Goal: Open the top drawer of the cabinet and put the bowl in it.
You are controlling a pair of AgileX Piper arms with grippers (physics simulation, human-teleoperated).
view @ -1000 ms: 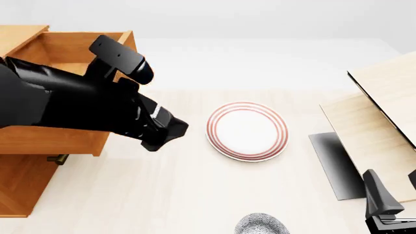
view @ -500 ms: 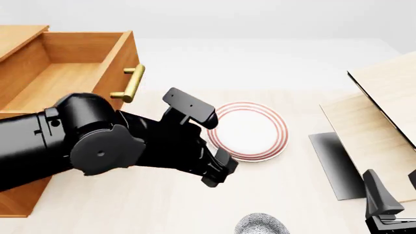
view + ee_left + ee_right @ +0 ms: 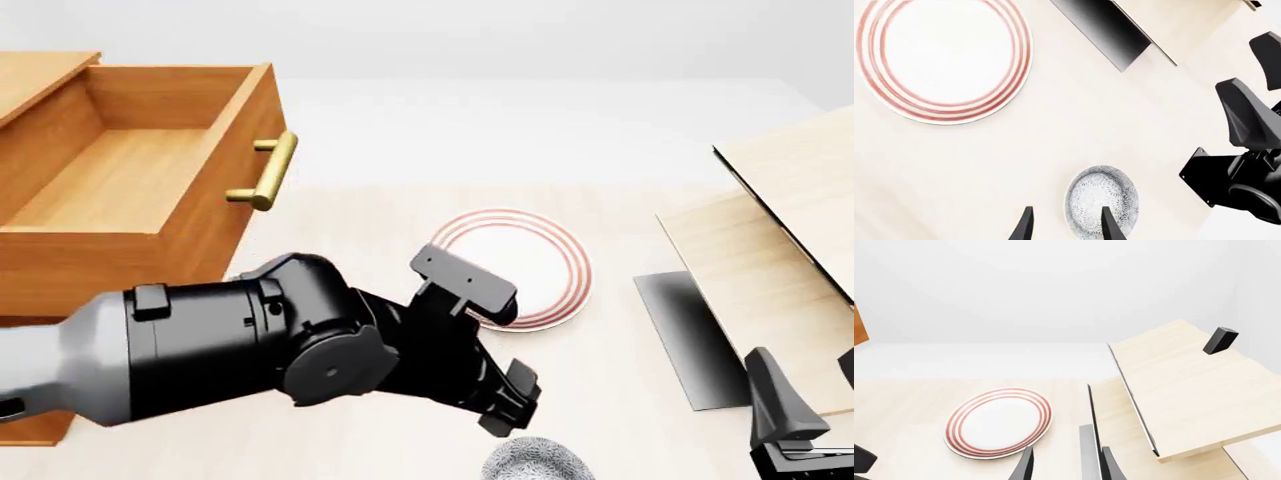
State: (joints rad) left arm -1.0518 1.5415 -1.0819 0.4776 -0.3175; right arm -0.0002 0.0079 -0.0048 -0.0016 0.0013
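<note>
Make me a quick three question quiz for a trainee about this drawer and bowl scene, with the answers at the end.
1. True or false: the top drawer is already pulled open.
2. Which hand is nearest the bowl: A, the left hand; B, the right hand?
3. Fill in the missing word: the plate has ____ rings around its rim.

Key
1. True; its bare wooden inside shows.
2. A; the left hand hangs open just above the bowl, not yet touching it.
3. Red.

The bowl (image 3: 538, 461) is cut off by the front view's near edge. The left arm hides the cabinet's (image 3: 40, 420) lower drawers and part of the plate (image 3: 534, 262).
</note>
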